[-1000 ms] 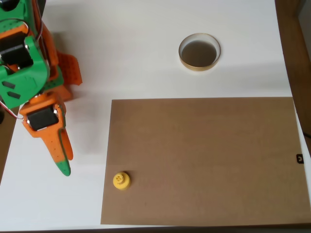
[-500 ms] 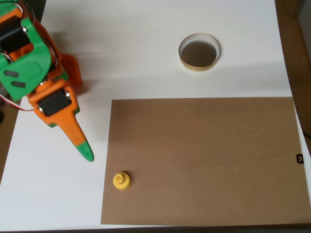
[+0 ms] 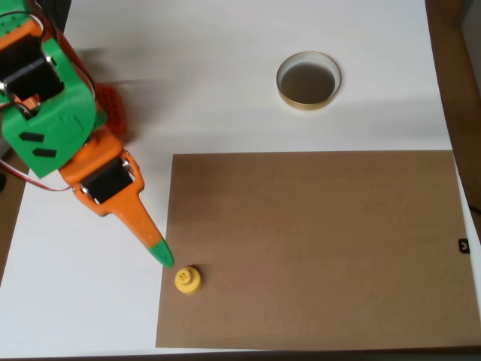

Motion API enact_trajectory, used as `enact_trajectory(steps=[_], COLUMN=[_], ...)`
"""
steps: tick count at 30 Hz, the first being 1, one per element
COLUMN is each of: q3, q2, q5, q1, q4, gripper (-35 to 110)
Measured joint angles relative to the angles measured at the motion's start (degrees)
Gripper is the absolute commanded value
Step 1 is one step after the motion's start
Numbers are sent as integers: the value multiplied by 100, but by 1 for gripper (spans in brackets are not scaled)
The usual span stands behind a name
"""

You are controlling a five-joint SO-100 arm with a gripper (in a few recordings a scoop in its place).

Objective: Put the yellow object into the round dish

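Orange plastic, green at the very tip: your gripper (image 3: pixel 159 254) points down and to the right in the overhead view, its tip at the left edge of the brown cardboard sheet (image 3: pixel 316 248). From above the fingers read as one closed wedge, so you cannot tell how far they are parted; nothing is in their grasp. The yellow object (image 3: pixel 187 280) sits just beside the tip, below and right of it, in the lower left corner of the sheet. It is a small glossy round piece with a knob on top. To its right the matte flat sheet lies bare to the far edge. The round dish (image 3: pixel 308 80), thin tan-gold rim around a dark bottom, stands well apart in the upper middle on the white table (image 3: pixel 210 68).
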Motion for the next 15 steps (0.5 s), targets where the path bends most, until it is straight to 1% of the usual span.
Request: enact_trajectory(steps=[9,15], q3=[-1327,-1898], q2=[-1854,-2927], q5=[88,88], q1=[0,-176], q4=[703,896], gripper=[36,35])
